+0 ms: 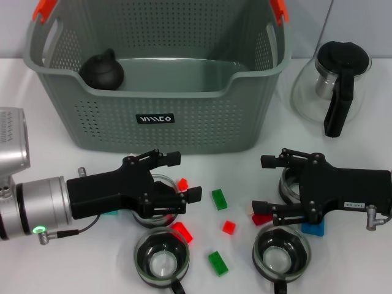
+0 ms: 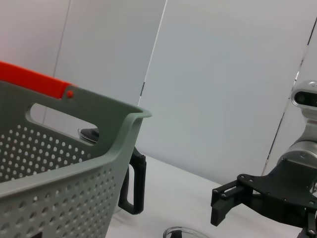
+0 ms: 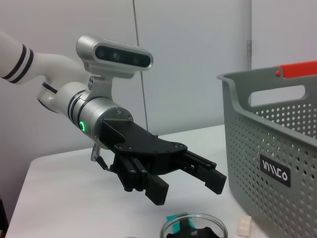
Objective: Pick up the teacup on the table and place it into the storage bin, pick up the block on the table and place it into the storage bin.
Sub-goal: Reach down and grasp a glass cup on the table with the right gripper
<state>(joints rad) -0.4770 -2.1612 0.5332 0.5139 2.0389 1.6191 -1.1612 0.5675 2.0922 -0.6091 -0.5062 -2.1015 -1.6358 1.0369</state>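
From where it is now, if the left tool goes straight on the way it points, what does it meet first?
Probably the right tool. The left tool is open, points across the table and sits over a glass cup. Small blocks lie lower in between, like the green block; depth is unclear.

One storage bin holds one black teapot. In front of the bin stand four glass teacups, four red blocks, two green, perhaps two blue. One carafe stands beside the bin.
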